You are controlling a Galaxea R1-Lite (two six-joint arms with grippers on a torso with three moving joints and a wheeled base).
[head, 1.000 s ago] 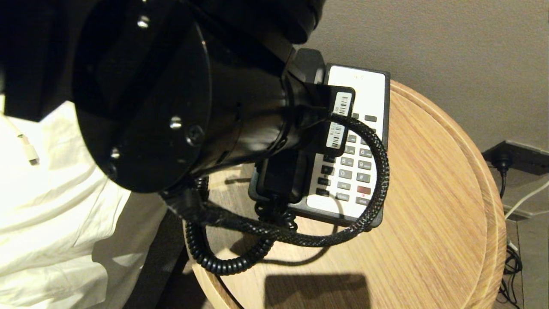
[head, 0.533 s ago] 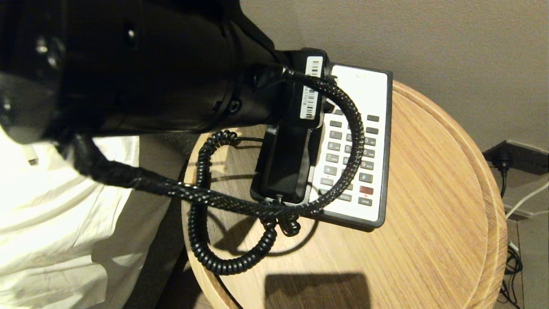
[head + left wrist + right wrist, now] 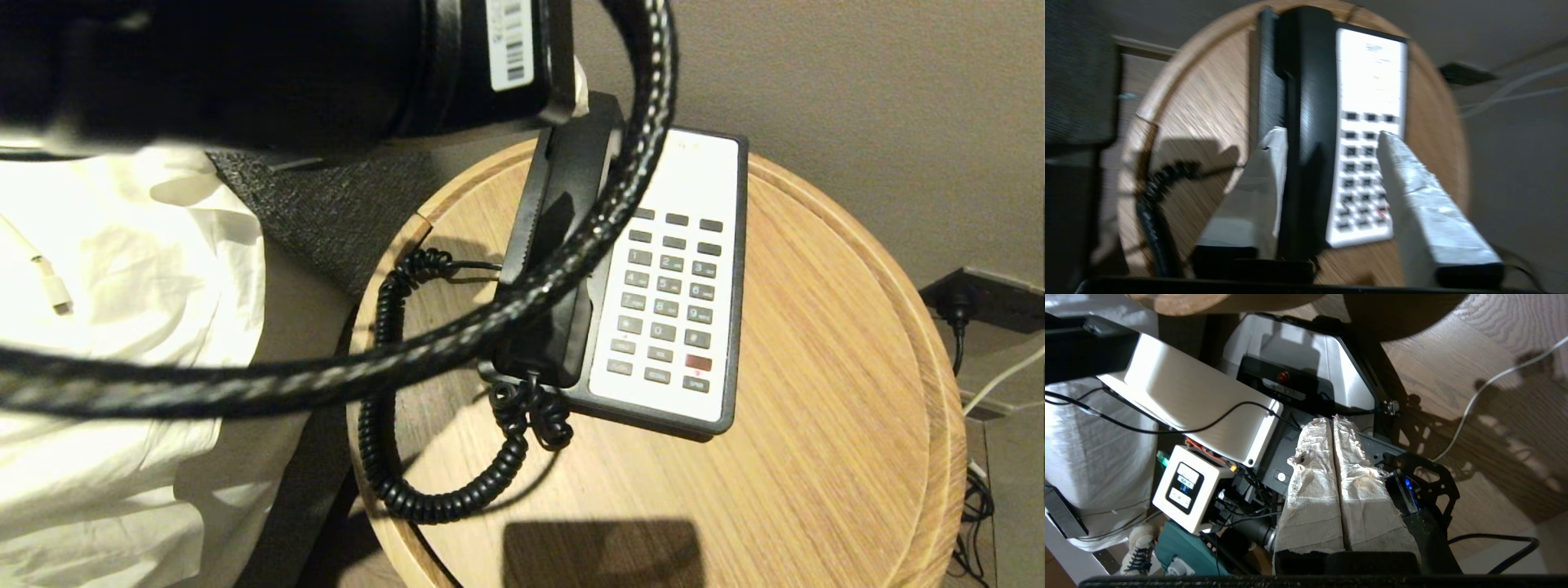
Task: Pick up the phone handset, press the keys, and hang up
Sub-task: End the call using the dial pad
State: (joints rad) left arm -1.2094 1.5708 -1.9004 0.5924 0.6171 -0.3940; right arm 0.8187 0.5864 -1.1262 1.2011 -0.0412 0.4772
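Handset: the phone handset (image 3: 563,245) lies in its cradle on the left side of the phone base (image 3: 731,327), cord end toward six o'clock.
Just changed: a second ago the left arm hung low over the phone and hid much of it; now the arm has pulled up to the twelve o'clock edge of the head view and the whole keypad shows.
Left pincer: the left pincer (image 3: 1331,143) has its white-wrapped fingers (image 3: 1412,179) apart, one on each side of the handset; whether either touches it, I cannot tell.
What it means: the handset sits down and nothing is held; by my read, either the hang-up is done or the pick-up has yet to start.
Keys: the keys (image 3: 669,306) lie uncovered at three o'clock of the handset, red button near the lower rows.
Right pincer: the right pincer (image 3: 1333,428) hangs low beside the robot's base, fingers pressed together, empty.
Around: round wooden worktop (image 3: 841,408); coiled cord (image 3: 433,490) looping off at seven o'clock; white bedding (image 3: 122,343) at nine o'clock.
In the way: the arm's braided cable (image 3: 522,302) sweeps across the handset in the head view.
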